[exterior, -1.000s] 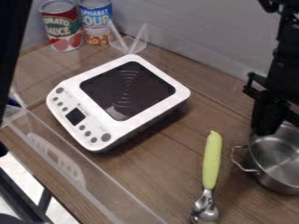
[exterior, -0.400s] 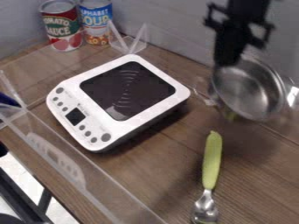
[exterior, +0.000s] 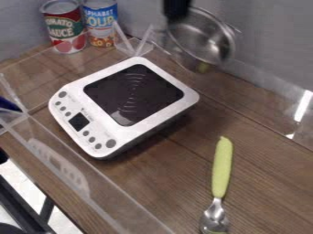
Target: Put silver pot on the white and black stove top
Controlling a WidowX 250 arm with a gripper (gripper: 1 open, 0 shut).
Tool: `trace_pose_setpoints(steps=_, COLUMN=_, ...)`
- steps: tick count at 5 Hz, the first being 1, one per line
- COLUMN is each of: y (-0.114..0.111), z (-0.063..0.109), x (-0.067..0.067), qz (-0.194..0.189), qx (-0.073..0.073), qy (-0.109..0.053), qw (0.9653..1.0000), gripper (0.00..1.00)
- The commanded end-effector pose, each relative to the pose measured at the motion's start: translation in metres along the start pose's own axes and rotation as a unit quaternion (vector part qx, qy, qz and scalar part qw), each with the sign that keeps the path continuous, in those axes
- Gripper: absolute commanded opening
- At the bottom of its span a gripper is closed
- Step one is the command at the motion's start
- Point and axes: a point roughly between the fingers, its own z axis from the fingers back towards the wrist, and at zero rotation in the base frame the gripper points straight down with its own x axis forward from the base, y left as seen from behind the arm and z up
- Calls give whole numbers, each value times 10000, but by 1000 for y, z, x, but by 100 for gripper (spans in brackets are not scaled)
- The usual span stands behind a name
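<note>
The silver pot (exterior: 203, 38) hangs tilted in the air at the top of the view, above and behind the far right corner of the stove. My gripper (exterior: 178, 13) is a dark blurred shape at the top edge, shut on the pot's left rim; its fingers are mostly cut off by the frame. The white and black stove top (exterior: 128, 101) lies on the wooden table left of centre, its black ringed surface bare and its button panel facing front left.
Two labelled tin cans (exterior: 64, 25) stand at the back left by the wall. A spoon with a yellow-green handle (exterior: 221, 170) lies at the front right. A clear plastic barrier (exterior: 73, 174) runs along the table's front edge.
The gripper has lifted the pot off the table at the right and carried it up and to the left, from beside the spoon to above the stove's far corner.
</note>
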Motion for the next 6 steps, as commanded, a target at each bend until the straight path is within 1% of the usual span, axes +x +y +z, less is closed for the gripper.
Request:
trace_pose_setpoints(steps=1, y=-31, z=18, x=-20, qz=-448, qx=247, qy=-469, qw=9976, gripper=100)
trace_pose_setpoints(steps=2, y=-54, z=-5, x=-28, qz=-821, qx=397, qy=-316, qw=9953, gripper=100)
trace_pose_setpoints(steps=3, y=-84, z=-34, x=-22, qz=-836, qx=435, qy=-305, qw=9951, gripper=100)
trace_pose_setpoints(steps=4, y=-117, z=-59, x=-13, qz=-835, qx=427, qy=-389, qw=9948, gripper=100)
trace_pose_setpoints(steps=5, y=-132, z=-67, x=-10, qz=-875, qx=436, qy=-475, qw=9941, gripper=100)
trace_pose_setpoints(steps=6, y=-129, z=-70, x=-3, qz=-928, qx=485, qy=-547, qw=9930, gripper=100)
